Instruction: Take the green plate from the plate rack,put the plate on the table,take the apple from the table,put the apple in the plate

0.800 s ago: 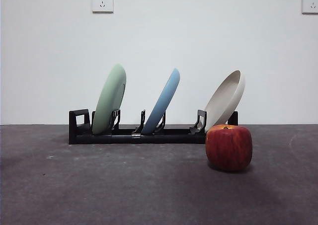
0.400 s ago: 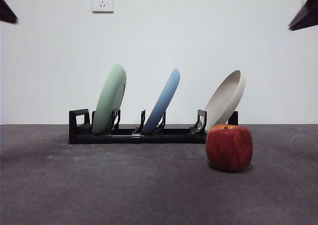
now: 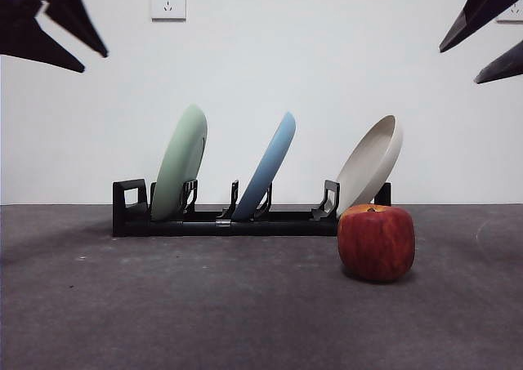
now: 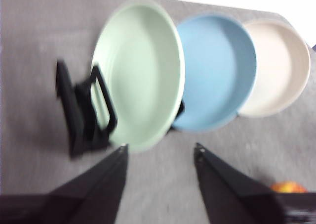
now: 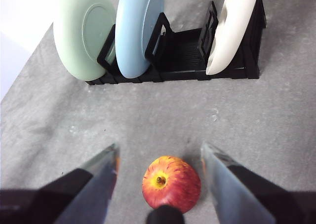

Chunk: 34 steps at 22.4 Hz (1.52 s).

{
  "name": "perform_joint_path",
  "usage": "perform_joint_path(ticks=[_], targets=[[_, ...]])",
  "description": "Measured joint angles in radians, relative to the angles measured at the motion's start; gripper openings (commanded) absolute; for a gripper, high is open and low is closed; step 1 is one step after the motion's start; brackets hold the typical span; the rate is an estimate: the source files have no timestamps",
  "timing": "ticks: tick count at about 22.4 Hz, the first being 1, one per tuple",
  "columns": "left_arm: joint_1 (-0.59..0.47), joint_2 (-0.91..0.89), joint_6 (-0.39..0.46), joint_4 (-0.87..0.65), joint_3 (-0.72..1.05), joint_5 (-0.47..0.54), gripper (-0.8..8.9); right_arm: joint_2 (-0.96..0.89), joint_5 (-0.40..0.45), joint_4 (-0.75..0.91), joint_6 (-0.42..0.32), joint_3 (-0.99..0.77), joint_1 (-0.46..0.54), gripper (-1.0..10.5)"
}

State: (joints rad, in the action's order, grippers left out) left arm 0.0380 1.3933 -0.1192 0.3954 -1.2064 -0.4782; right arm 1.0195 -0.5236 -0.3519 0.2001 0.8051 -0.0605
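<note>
Green plate [image 3: 181, 162]: tilted on edge in the leftmost slot of the plate rack [image 3: 221, 221], far side of the table [image 3: 204, 305].
Other plates: light blue plate [image 3: 267, 167] in the middle, beige plate [image 3: 372, 164] rightmost.
Apple [image 3: 377, 242]: upright on the table, near and right, just in front of the rack's right end.
Left gripper [image 4: 159, 154]: higher than the green plate and off to its left, jaws partly open, holding nothing.
Right gripper [image 5: 159, 157]: higher than the apple and off to its right, jaws parted wide, empty.
Writing: none readable; 2 wall sockets [image 3: 168, 2] unmarked.

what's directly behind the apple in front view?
The beige plate, leaning in the plate rack. The apple covers the plate's lower edge and part of the rack's end.
</note>
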Motion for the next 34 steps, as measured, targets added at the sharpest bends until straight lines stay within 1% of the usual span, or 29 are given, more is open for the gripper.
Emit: perform_joint_path(ticks=[3,7,10,14,16,17,21,22,24,25,31,34], targets=[[0.029,0.132,0.0,0.036,-0.172,0.0,2.52,0.0,0.0,0.0,-0.002,0.0,0.0,2.8],[0.084,0.326,0.005,0.132,-0.421,0.0,2.52,0.0,0.0,0.0,-0.002,0.0,0.0,2.8],[0.129,0.431,0.006,0.15,-0.528,0.0,2.52,0.0,0.0,0.0,-0.002,0.0,0.0,2.8],[0.171,0.509,0.006,0.147,-0.547,0.013,2.51,0.0,0.0,0.0,-0.002,0.0,0.0,2.8],[0.179,0.548,0.007,0.147,-0.547,0.069,2.51,0.0,0.0,0.0,-0.002,0.0,0.0,2.8],[0.18,0.563,0.007,0.147,-0.547,0.082,2.51,0.0,0.0,0.0,-0.002,0.0,0.0,2.8],[0.181,0.576,0.007,0.13,-0.547,0.084,2.46,0.0,0.002,0.0,-0.002,0.0,0.0,2.8],[0.181,0.576,0.007,0.129,-0.547,0.084,2.07,0.0,0.003,0.0,-0.002,0.0,0.0,2.8],[0.181,0.576,0.01,0.127,-0.547,0.084,0.16,0.0,0.003,0.0,-0.002,0.0,0.0,2.8],[0.181,0.576,0.019,0.127,-0.547,0.084,-0.09,0.0,0.003,0.0,-0.002,0.0,0.0,2.8],[0.193,0.571,0.03,0.123,-0.548,0.063,-0.09,0.0,0.003,0.001,-0.002,0.0,0.0,2.8],[0.194,0.526,0.029,0.132,-0.548,0.058,-0.09,0.0,0.003,0.001,-0.002,0.0,0.0,2.8]])
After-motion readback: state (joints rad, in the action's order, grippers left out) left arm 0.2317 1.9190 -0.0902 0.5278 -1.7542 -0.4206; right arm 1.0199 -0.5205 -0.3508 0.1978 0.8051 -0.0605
